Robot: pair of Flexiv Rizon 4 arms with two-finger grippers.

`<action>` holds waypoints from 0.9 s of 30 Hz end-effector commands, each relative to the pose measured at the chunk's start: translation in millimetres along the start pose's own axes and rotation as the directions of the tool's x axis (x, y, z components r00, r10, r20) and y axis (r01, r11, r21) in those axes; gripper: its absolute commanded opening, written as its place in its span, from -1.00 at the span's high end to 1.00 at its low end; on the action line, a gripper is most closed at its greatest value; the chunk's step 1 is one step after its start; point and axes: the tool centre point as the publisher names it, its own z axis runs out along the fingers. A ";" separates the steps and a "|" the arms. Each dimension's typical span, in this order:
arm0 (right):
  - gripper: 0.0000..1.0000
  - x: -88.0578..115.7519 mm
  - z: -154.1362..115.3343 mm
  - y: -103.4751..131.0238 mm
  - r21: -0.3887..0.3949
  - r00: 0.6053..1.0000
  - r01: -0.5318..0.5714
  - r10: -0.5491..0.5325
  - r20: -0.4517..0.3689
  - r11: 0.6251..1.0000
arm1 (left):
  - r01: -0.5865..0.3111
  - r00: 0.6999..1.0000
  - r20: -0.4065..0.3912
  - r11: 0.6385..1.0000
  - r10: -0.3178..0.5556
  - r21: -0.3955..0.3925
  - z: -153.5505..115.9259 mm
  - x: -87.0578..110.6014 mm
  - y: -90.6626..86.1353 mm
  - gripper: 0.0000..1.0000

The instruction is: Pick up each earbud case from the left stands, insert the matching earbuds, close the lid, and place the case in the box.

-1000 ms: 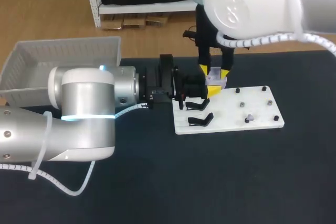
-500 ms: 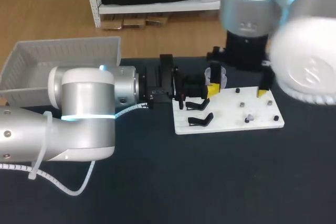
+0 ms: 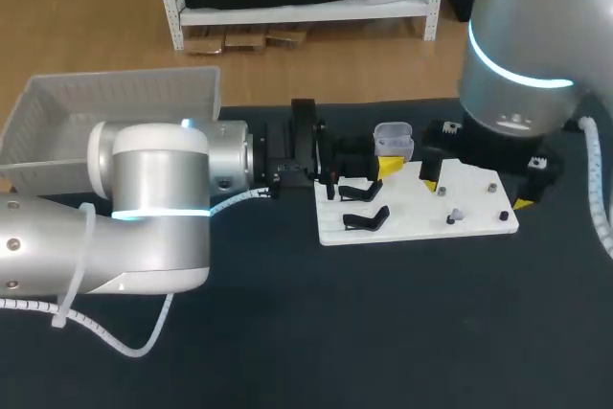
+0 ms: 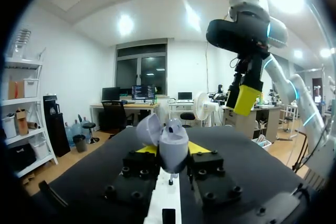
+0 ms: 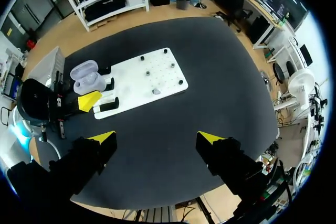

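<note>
Over the black table [image 3: 287, 332], left fingers [image 4: 147, 149] grasp the open earbud case [image 4: 173, 142]; right fingers [image 5: 103, 138] released.

Head cam is fixed, up high and behind the robot, tilted down on the table [image 3: 287, 332], so it takes in the whole setup from a middling distance. Left wrist cam looks out roughly level along the left gripper [image 4: 172, 148] and it's super close. The earbud case [image 4: 173, 142] between its fingers fills the middle, with the right arm [image 4: 247, 24] up ahead of it. Right wrist cam is way up, looking pretty much straight down past the right gripper [image 5: 157, 137], with the whole table far under it. All three catch the case. Head and right wrist also share the white board [image 3: 421, 213] under the left gripper's fingers.
</note>
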 end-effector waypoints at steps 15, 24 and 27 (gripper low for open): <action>-1.00 0.5 22.6 -6.9 0.008 0.994 0.012 -0.013 0.105 1.000 | -0.005 1.000 0.008 1.000 0.005 -0.010 0.3 1.5 -1.9 1.00; -1.00 -7.0 72.4 3.7 -0.084 0.993 -0.119 0.120 0.010 0.989 | -0.005 1.000 0.008 1.000 0.005 -0.010 0.3 1.5 -1.9 1.00; -1.00 -7.1 90.0 9.3 -0.075 0.993 -0.113 0.114 0.006 0.991 | -0.005 1.000 0.008 1.000 0.005 -0.010 0.3 1.5 -1.9 1.00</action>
